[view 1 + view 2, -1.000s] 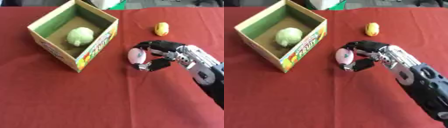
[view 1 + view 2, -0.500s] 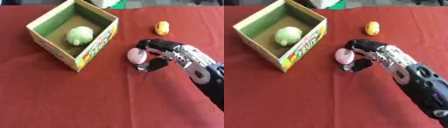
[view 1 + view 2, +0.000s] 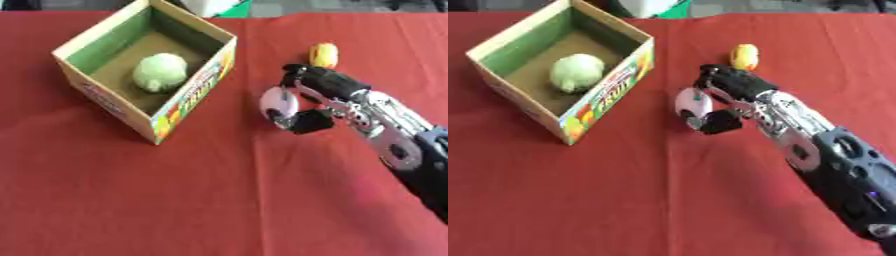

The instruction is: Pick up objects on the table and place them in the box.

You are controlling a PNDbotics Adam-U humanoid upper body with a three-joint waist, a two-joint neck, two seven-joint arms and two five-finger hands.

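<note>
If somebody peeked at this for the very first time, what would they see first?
Probably the black robot right hand in the middle of the red table, its fingers curled round a pale pink object. Next, the cardboard box to its left, open on top, with a round light green object lying inside. A small yellow object sits on the cloth just behind the hand.

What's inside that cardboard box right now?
One pale green round thing lies on the brown floor of the box. The near walls hide the floor strip just behind them. The pink object is outside, in the right hand.
</note>
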